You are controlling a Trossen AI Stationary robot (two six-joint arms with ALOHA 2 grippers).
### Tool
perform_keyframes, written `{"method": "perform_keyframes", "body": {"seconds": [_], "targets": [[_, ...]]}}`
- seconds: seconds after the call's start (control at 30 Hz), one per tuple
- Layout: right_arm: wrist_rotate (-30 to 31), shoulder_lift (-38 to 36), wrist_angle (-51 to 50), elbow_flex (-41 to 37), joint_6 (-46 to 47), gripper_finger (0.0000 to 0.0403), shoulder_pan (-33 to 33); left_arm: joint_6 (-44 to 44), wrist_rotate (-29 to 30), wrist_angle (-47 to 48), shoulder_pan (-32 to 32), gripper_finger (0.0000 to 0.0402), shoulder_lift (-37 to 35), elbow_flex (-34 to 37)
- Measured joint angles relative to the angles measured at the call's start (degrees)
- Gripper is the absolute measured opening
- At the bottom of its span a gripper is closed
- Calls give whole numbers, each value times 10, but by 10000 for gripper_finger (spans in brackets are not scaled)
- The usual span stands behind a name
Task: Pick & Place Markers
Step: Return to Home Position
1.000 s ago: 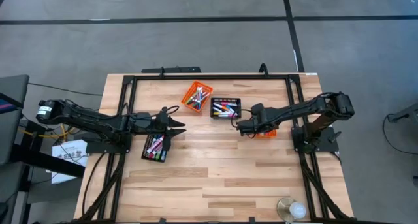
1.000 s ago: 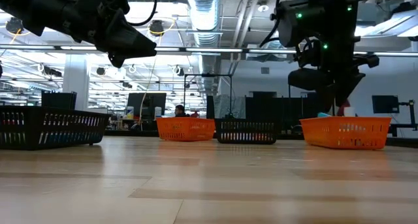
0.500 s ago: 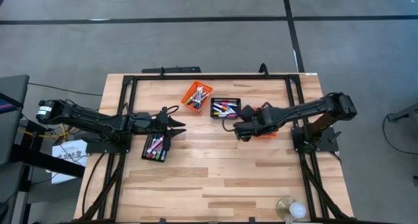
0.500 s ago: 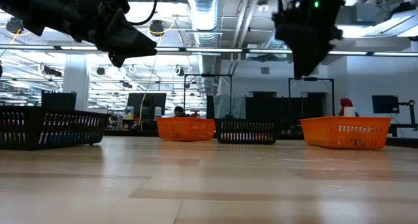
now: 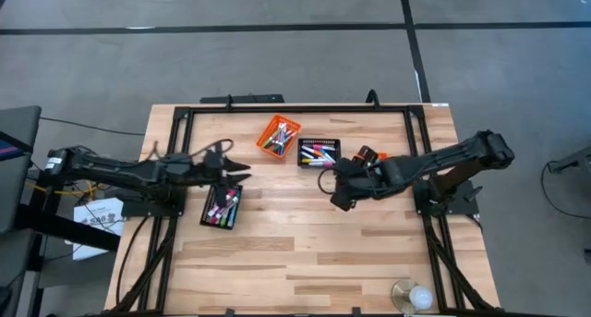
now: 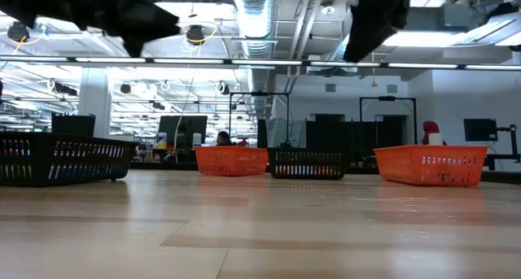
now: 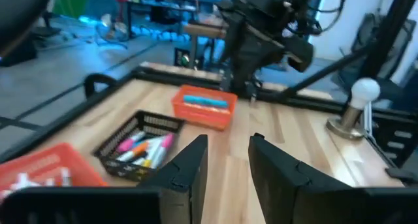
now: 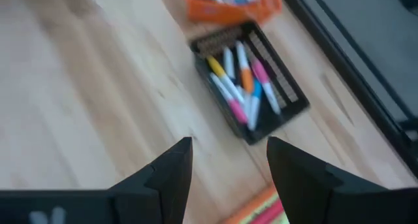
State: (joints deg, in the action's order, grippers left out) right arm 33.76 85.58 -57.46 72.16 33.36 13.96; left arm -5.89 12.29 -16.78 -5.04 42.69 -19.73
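Observation:
Capped markers in mixed colours lie in four small baskets. A black basket (image 5: pixel 222 207) holds pink and green ones near my left gripper (image 5: pixel 238 167). An orange basket (image 5: pixel 278 136) and a second black basket (image 5: pixel 319 152) sit toward the far edge. Another orange basket (image 5: pixel 367 157) is partly hidden under my right arm. My left gripper (image 7: pixel 225 160) is open and hovers just far of the near black basket. My right gripper (image 5: pixel 340 197) hangs open (image 8: pixel 228 160) above bare wood, near-side of the second black basket (image 8: pixel 251 80). Neither holds a marker.
A black metal frame (image 5: pixel 295 107) runs around the tabletop. A light bulb on a round base (image 5: pixel 413 296) stands at the near right corner. In the low view the four baskets (image 6: pixel 308 162) stand in a row, with bare wood in front of them.
My right gripper has left the right-hand orange basket, risen and swung toward the middle of the table, staying open and holding nothing. My left gripper has drawn back toward the table's left edge and slightly far and up, so more of the near black basket shows.

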Motion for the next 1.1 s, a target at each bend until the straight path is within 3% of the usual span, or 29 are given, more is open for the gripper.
{"method": "perform_keyframes", "body": {"seconds": [0.1,0.27,0.4,0.53,0.67,0.9,1.1], "targets": [[8,-37,31,-10,-17,185,26,1,19,86,2,108,-88,0],[93,-139,97,-84,-34,185,74,-23,48,250,4,108,-230,0],[117,-245,218,-201,-62,187,96,-21,49,271,4,108,-299,0],[100,-357,383,-331,-150,185,100,9,64,274,4,108,-324,0],[85,-472,482,-440,-189,182,91,14,95,260,4,108,-326,14],[43,-661,541,-562,-237,182,85,6,106,146,6,108,-326,95],[37,-799,532,-629,-280,185,80,-20,106,92,26,108,-326,141]]}}
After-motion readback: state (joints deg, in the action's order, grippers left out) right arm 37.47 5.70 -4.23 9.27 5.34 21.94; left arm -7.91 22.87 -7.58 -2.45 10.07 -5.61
